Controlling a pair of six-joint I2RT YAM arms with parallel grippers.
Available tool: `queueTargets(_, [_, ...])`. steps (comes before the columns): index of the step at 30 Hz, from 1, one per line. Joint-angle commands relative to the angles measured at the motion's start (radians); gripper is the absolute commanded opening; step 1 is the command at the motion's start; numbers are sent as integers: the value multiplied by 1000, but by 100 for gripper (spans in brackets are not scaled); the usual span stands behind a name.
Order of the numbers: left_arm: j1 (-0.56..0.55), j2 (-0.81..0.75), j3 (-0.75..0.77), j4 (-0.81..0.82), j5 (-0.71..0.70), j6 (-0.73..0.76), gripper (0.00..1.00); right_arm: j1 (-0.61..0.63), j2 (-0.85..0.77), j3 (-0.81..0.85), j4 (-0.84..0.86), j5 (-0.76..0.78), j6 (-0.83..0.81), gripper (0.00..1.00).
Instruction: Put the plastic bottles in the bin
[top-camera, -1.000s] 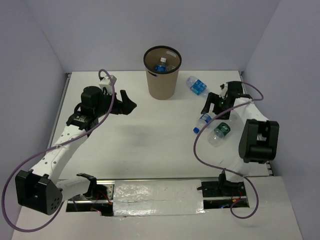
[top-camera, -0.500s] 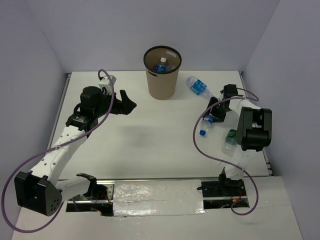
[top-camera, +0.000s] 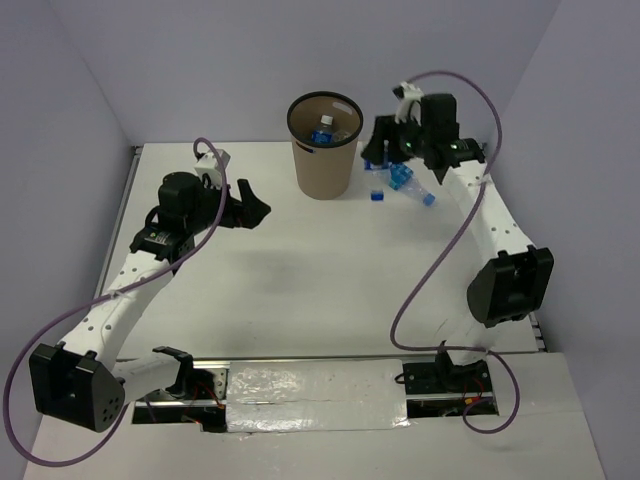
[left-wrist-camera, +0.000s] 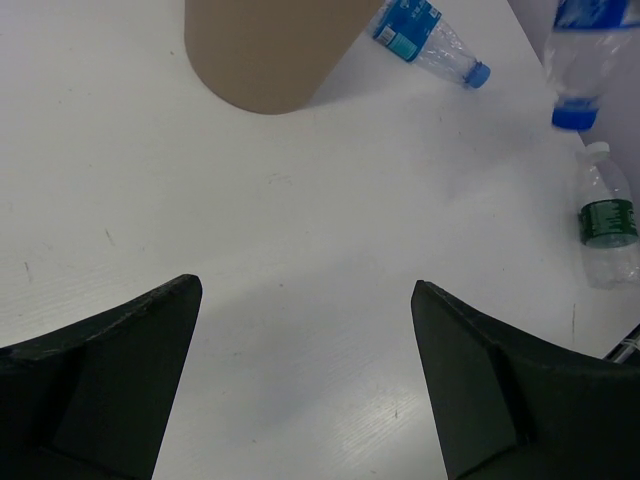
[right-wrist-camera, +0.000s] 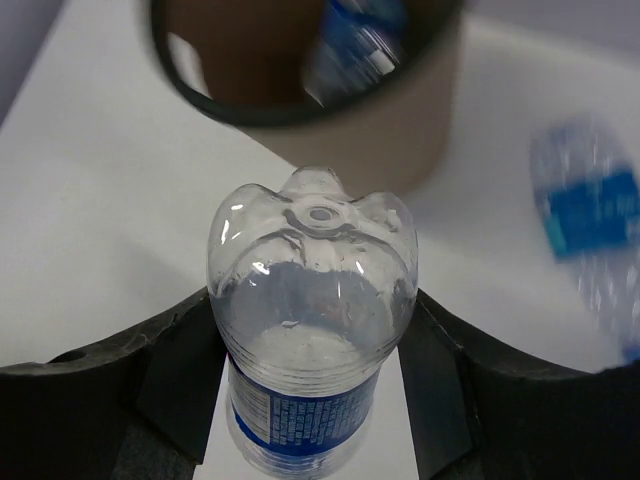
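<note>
The tan bin (top-camera: 325, 165) stands at the back middle with a bottle (top-camera: 322, 135) inside. My right gripper (top-camera: 384, 152) is raised just right of the bin's rim, shut on a blue-label bottle (right-wrist-camera: 312, 340) that hangs cap down (top-camera: 377, 196). Another blue-label bottle (top-camera: 408, 183) lies on the table beneath it. A green-label bottle (left-wrist-camera: 607, 225) lies further right, seen only in the left wrist view. My left gripper (top-camera: 255, 208) hovers open and empty left of the bin (left-wrist-camera: 270, 50).
Grey walls close the table at the back and on both sides. The right arm's purple cable (top-camera: 440, 250) loops over the right half of the table. The arm bases and a foil-covered strip (top-camera: 315, 385) sit at the near edge.
The right gripper closed on the blue-label bottle at the right of the table, lifted it and swung it back toward the bin. The left arm has stayed put.
</note>
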Motion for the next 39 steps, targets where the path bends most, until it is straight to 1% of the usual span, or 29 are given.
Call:
queueTargets(1, [11,-23,10,30,14,40,100,154,-25,230,74,70,-160,9])
queueTargets(2, [16,-29,7,30,8,41,100,183,-7,337,88,133,-192,8])
queueTargets(3, [17,-34,7,30,7,43,100,210,19,391,109,164,-209,7])
queueTargets(4, [19,-43,5,29,5,46,100,255,80,449,120,199,-220,7])
queueTargets(5, [22,-48,4,32,2,48,100,275,114,570,129,259,-243,7])
queueTargets(6, [25,-52,4,33,2,51,100,292,193,629,132,288,-254,7])
queueTargets(8, [33,-62,-1,38,5,54,99,324,266,774,178,345,-278,7])
queueTargets(9, [36,-65,-1,41,5,55,100,329,321,799,207,395,-289,7])
queueTargets(10, [37,-68,-4,42,7,55,100,333,341,813,250,417,-298,7])
queueTargets(11, [42,-69,-5,41,7,55,99,338,352,803,349,448,-324,7])
queueTargets(12, [45,-68,-5,41,7,57,100,338,372,789,399,493,-335,7])
queueTargets(14, [53,-66,-2,41,8,58,100,338,392,754,498,520,-364,10])
queueTargets(15, [56,-65,-4,42,8,57,100,338,415,751,511,528,-369,13])
queueTargets(17, [62,-63,-5,46,19,54,100,338,449,748,525,532,-366,24])
queueTargets(18, [65,-62,-5,47,22,52,100,336,455,741,526,531,-358,34])
queueTargets(20, [69,-57,-5,49,31,51,100,336,453,696,536,503,-331,43])
queueTargets(21, [71,-57,-4,49,33,49,99,336,452,679,536,492,-320,56])
queueTargets(23, [73,-56,-5,49,34,49,100,338,456,655,504,454,-283,72])
queueTargets(24, [73,-56,-5,50,34,49,99,336,461,662,484,449,-269,86])
queueTargets(26, [73,-54,-5,52,39,48,100,338,463,685,427,446,-252,97])
queueTargets(27, [73,-54,-7,50,40,46,100,332,457,685,416,446,-246,100])
queueTargets(31, [73,-56,-7,53,48,43,100,292,357,622,363,433,-208,100])
queueTargets(33, [73,-60,-7,58,56,40,100,263,264,574,318,362,-191,100])
queueTargets(34, [73,-62,-8,58,57,38,99,226,228,517,278,333,-185,100])
queueTargets(35, [73,-68,-10,58,62,37,100,202,157,484,246,252,-189,100])
queueTargets(36, [73,-72,-8,58,63,37,100,177,119,406,220,209,-182,100])
queueTargets(37, [73,-75,-10,59,60,37,100,107,77,361,167,157,-173,100])
queueTargets(38, [73,-80,-13,61,60,32,100,71,-7,308,142,111,-162,100])
queueTargets(39, [73,-86,-16,65,67,31,100,33,-51,253,123,51,-156,100])
